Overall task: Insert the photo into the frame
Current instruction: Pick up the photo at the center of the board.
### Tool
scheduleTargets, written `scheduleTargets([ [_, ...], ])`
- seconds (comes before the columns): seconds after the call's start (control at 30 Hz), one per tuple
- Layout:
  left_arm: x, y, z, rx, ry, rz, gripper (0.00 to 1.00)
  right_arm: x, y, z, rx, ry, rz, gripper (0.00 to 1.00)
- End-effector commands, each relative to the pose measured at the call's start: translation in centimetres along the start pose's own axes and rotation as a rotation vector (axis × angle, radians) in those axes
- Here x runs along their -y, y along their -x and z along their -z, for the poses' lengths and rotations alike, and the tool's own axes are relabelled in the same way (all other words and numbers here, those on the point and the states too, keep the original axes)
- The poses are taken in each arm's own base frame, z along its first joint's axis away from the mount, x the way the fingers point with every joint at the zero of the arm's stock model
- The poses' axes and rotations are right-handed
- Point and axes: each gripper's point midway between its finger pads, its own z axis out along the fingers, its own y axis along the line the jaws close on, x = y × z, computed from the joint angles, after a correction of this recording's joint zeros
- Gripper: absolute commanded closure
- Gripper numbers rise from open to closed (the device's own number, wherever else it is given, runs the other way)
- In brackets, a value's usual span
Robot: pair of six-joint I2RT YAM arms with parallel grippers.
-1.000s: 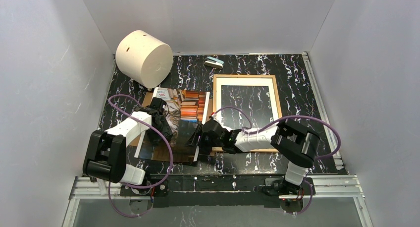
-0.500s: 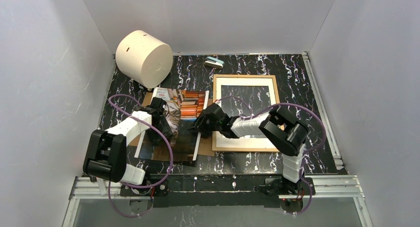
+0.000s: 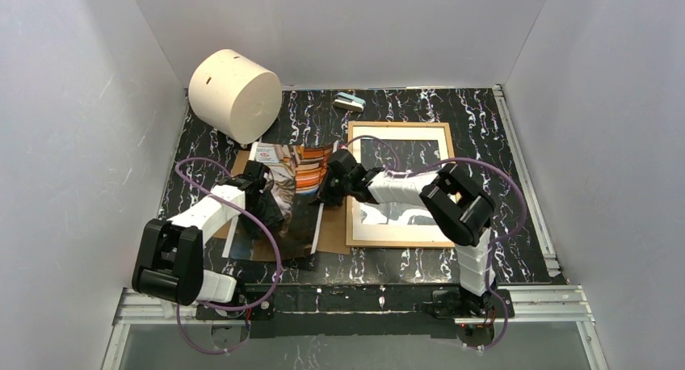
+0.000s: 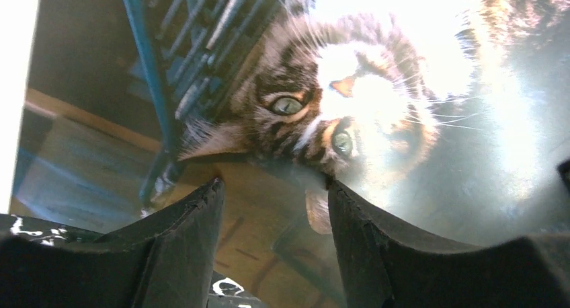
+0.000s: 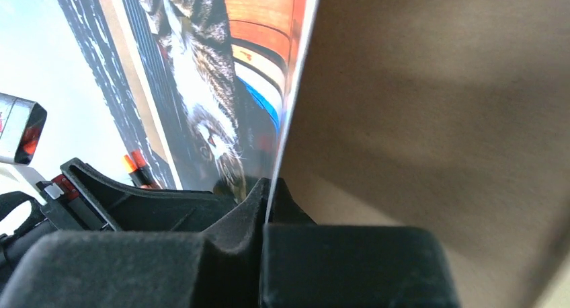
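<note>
Nearest the arms' bases, the left hand sat low over the photo, its fingers spread apart with the cat's face showing between them. Whether they pressed on the print or hung just above it could not be told. The photo lay on the left half of the table, over a brown board, and its long axis ran from near to far. Its right side was lifted and curled. There the right hand had its fingers pressed together on the photo's right edge, pinching the sheet with the print on one side and the board's plain brown on the other. The frame lay flat just to the right of the photo, beside that pinched edge. Its long axis also ran near to far, so the two were roughly parallel. A white mat sat inside its wooden rim. The right arm reached across the frame's left part, so it was the nearer arm to the frame. By my judgement the coming move turned on carrying the pinched edge rightward over that rim without turning the sheet. At the far left corner stood a pale cylinder, and a small teal-and-white block lay by the back wall. A small white label showed at the photo's far left corner, but no writing or brand anywhere could be read.
</note>
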Motion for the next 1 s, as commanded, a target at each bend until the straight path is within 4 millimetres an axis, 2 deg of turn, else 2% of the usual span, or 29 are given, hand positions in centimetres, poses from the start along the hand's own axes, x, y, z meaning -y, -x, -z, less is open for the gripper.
scheduleTargets([
  [0.0,0.8,-1.1,1.4,-0.053,-0.059,0.016,0.41,-0.6,3.9,4.7,0.035,-0.038,0.101,0.99],
  [0.13,3.3,0.5,4.2,0.002,-0.178,0.001,0.25,-0.2,6.1,7.9,0.016,-0.011,0.181,0.99],
  [0.23,4.6,1.8,6.3,0.061,-0.251,-0.005,0.18,-0.2,7.5,10.2,-0.002,0.029,0.251,0.99],
  [0.4,6.6,3.3,8.3,0.116,-0.343,-0.023,0.15,-0.4,9.9,13.6,-0.008,0.068,0.323,0.99],
  [0.57,8.2,4.5,10.1,0.145,-0.407,-0.033,0.13,-2.2,11.3,16.2,0.003,0.115,0.302,0.99],
  [0.67,9.0,5.3,11.7,0.172,-0.445,-0.036,0.1,-3.5,12.6,17.7,0.039,0.142,0.163,0.99],
  [0.77,9.8,6.7,14.2,0.25,-0.489,-0.081,0.07,-4.0,14.8,19.6,0.099,0.144,-0.071,0.99],
  [0.83,11.1,7.6,17.3,0.313,-0.575,-0.126,0.05,-4.1,16.2,20.9,0.161,0.13,-0.221,0.99],
  [0.97,13.7,8.2,23.9,0.466,-0.809,-0.257,0.03,-6.3,18.9,23.3,0.276,0.151,-0.373,0.99],
])
